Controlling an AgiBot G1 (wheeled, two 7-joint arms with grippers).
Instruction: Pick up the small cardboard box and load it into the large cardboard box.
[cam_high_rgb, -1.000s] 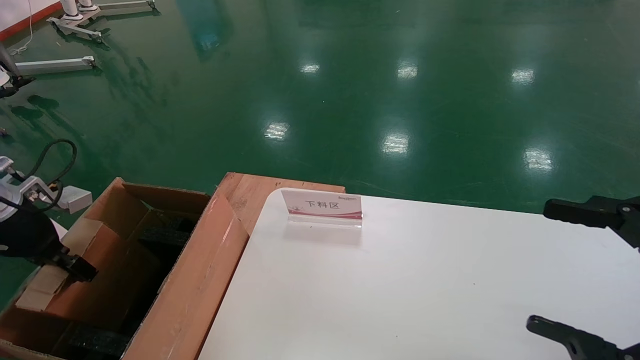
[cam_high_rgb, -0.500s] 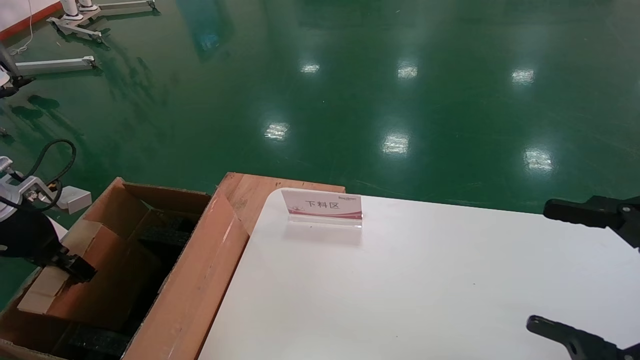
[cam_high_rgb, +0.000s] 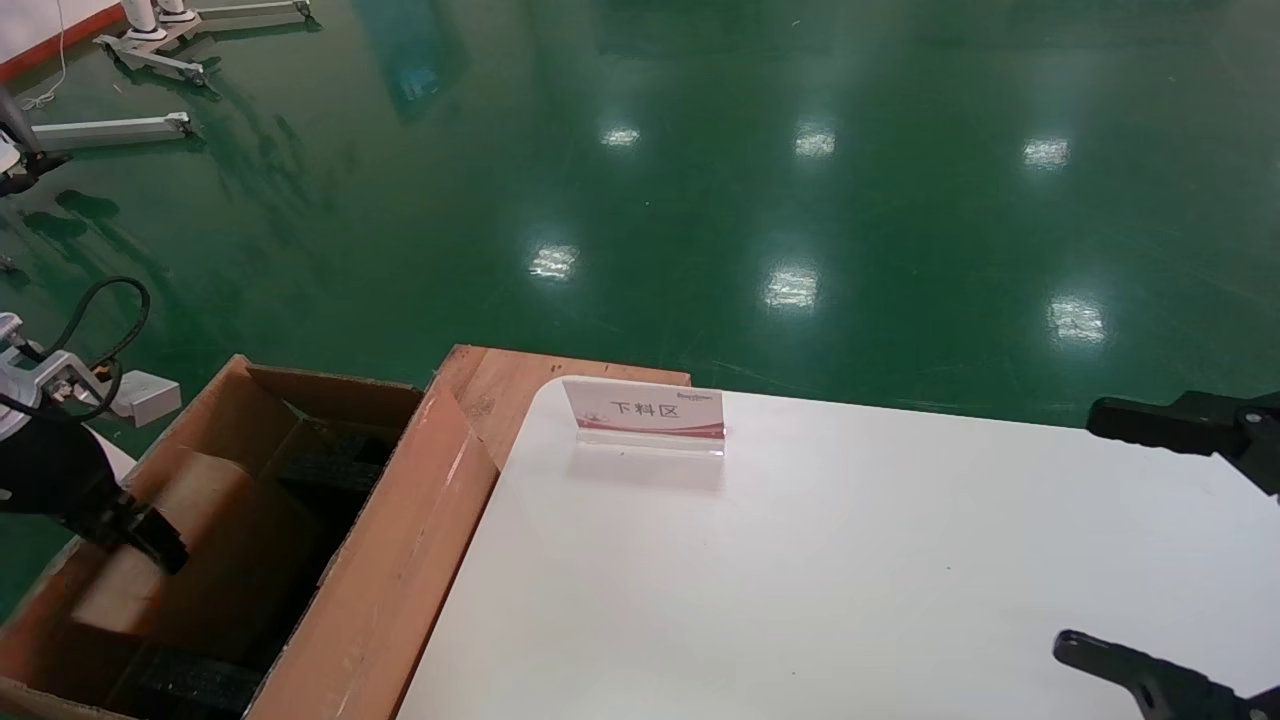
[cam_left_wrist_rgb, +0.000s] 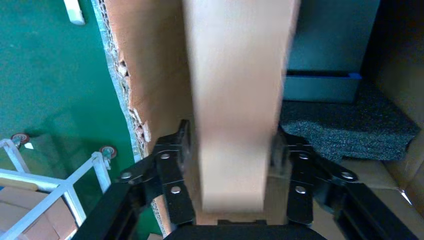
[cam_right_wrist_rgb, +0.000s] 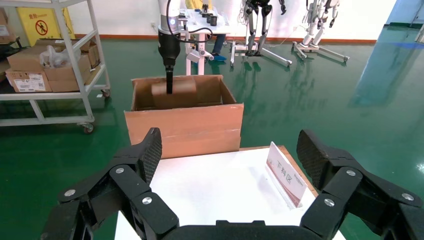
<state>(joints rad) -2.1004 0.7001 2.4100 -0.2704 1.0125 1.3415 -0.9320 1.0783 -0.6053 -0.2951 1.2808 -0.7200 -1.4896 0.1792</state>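
Note:
The small cardboard box (cam_high_rgb: 200, 520) is falling into the large cardboard box (cam_high_rgb: 390, 560), which stands on the floor left of the table. My left gripper (cam_high_rgb: 150, 540) hangs over that carton's near-left side. In the left wrist view the small cardboard box (cam_left_wrist_rgb: 235, 75) shows blurred between the fingers (cam_left_wrist_rgb: 175, 165), which stand apart on either side of it; the left gripper (cam_left_wrist_rgb: 231, 140) looks open. Black foam (cam_left_wrist_rgb: 345, 130) lies beside it. My right gripper (cam_high_rgb: 1120, 545) hovers open and empty over the table's right end. From the right wrist the large cardboard box (cam_right_wrist_rgb: 182, 127) and small cardboard box (cam_right_wrist_rgb: 180, 92) show far off.
A white table (cam_high_rgb: 850, 560) carries an upright sign card (cam_high_rgb: 645, 412) near its far-left corner. A wooden board (cam_high_rgb: 500, 385) lies between table and carton. A wheeled shelf cart (cam_right_wrist_rgb: 50, 65) with cartons stands beyond, and white stands (cam_high_rgb: 110, 128) rest on the green floor.
The small box has dropped lower into the large carton. The left gripper opened wider. The right arm has not moved.

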